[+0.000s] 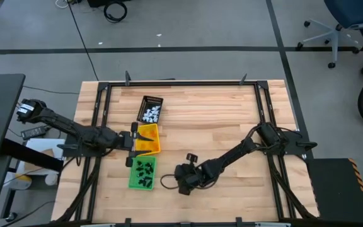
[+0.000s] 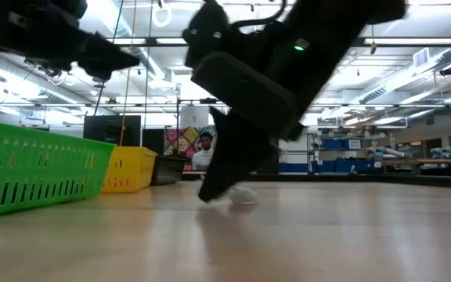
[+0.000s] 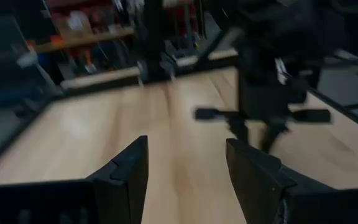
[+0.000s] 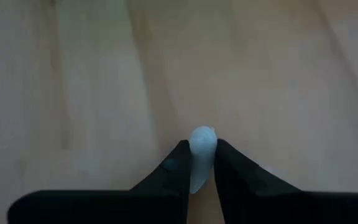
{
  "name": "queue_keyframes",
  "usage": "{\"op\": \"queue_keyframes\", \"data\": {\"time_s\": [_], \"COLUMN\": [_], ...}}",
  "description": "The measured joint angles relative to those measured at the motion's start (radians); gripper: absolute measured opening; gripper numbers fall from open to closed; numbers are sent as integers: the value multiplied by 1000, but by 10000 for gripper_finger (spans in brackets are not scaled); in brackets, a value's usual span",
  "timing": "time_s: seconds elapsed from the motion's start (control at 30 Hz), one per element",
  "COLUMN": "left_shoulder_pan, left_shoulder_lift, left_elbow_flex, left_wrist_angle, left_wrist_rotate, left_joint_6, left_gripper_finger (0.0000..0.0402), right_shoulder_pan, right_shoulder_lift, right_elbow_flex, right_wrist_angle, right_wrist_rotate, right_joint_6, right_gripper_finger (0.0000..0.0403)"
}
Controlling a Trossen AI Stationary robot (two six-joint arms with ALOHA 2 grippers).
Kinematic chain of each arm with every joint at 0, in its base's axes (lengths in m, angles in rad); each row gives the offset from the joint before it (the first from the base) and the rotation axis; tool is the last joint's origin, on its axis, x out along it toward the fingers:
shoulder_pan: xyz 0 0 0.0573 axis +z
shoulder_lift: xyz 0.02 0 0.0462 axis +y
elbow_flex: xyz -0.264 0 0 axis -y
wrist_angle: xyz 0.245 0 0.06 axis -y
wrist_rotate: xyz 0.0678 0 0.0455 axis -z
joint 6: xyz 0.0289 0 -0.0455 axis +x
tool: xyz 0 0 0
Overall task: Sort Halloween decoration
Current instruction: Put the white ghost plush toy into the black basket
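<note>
Right wrist view: right gripper fingertips pinching white trinket against bare table, low grip probably readying lift toward black tray holding white pieces. Right arm stretched low across table, wrist tipped down near green tray. Left gripper fingers spread, holding nothing, hovering level beside yellow tray.

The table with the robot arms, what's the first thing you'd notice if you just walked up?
Probably the three little trays in a row left of the middle of the table: the black tray with white trinkets, the yellow tray, and the green tray with black trinkets. Next, the right gripper low at the wood near the table's front, pinching a tiny white trinket. The left gripper is moving, open, by the yellow tray.
</note>
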Motion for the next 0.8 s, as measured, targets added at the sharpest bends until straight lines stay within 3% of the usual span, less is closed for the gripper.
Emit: {"op": "queue_keyframes", "data": {"time_s": [0.23,0.4,0.63,0.8], "left_shoulder_pan": [-130,-203,-209,-208], "left_shoulder_lift": [-2,-2,-2,-2], "left_elbow_flex": [0,0,0,0], "left_wrist_angle": [-142,-232,-298,-291], "left_wrist_rotate": [-156,-268,-269,-201], "left_joint_6": [-166,-321,-520,-581], "left_gripper_finger": [189,189,189,189], "right_shoulder_pan": [-84,-161,-314,-432], "right_shoulder_lift": [0,0,-2,-2], "right_elbow_flex": [61,121,181,181], "right_wrist_angle": [-37,-139,-128,81], "right_wrist_rotate": [-70,-53,75,13], "right_joint_6": [-219,-373,-601,-778], "right_gripper_finger": [67,67,67,67]}}
